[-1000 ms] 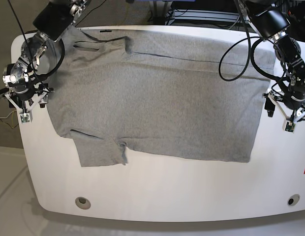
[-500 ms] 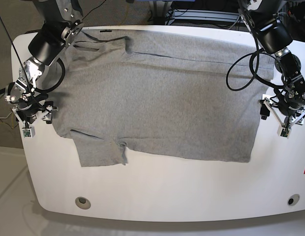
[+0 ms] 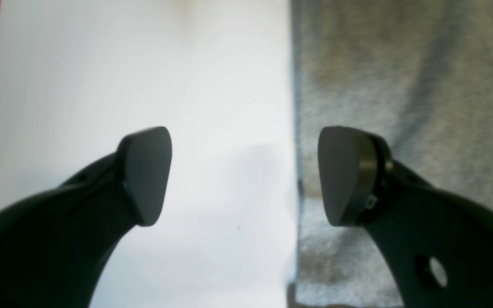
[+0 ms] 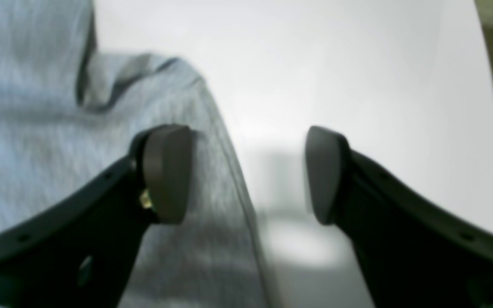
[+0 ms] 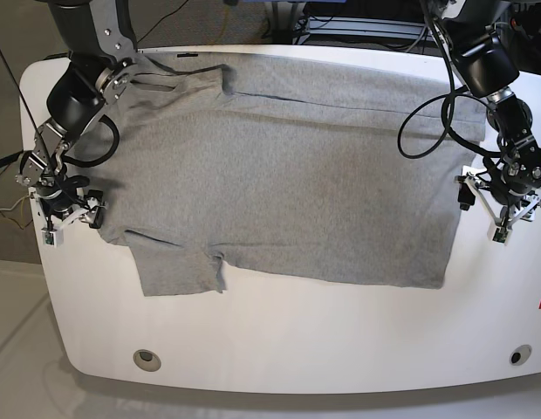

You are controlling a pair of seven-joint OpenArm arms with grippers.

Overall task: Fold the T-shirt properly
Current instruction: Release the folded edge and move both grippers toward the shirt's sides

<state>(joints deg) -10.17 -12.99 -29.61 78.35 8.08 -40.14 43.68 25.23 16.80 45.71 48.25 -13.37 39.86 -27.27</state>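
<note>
Grey T-shirt (image 5: 279, 175) spread flat across the white worktop (image 5: 340, 332), one sleeve poking toward the front edge. Soft, light and floppy, likely to sag and wrinkle, so best pinched at the side edges. Left gripper (image 5: 496, 208) over the shirt's bottom edge, right gripper (image 5: 65, 209) by the shoulder edge. Both jaws wide open, holding nothing. Nothing else in the way.

Black arms — looped cables (white brackets)
</note>
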